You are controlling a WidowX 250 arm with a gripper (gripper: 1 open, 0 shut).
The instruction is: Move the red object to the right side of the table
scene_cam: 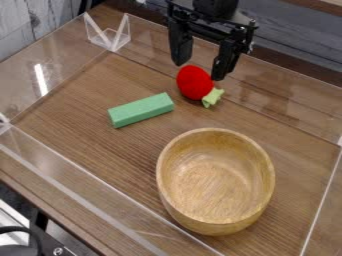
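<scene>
The red object [195,82] is a rounded, matte, strawberry-like body with a light green leafy end directed toward 4 o'clock. It lies on its side at 12 o'clock on the wood-grain table [100,150].

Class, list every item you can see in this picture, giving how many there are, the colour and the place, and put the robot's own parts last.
Strawberry-like toy: one, red with a light green leafy end, below the gripper
Block: one, green, left of the bowl in the picture and nearer the top
Bowl: one, light wood colour, lower right of the picture
Table: one, brown wood grain, under all of these
Walls: clear, low, along the table's edges
Cable: black, lower left corner
Gripper: one, black, at the top, open above the toy
</scene>
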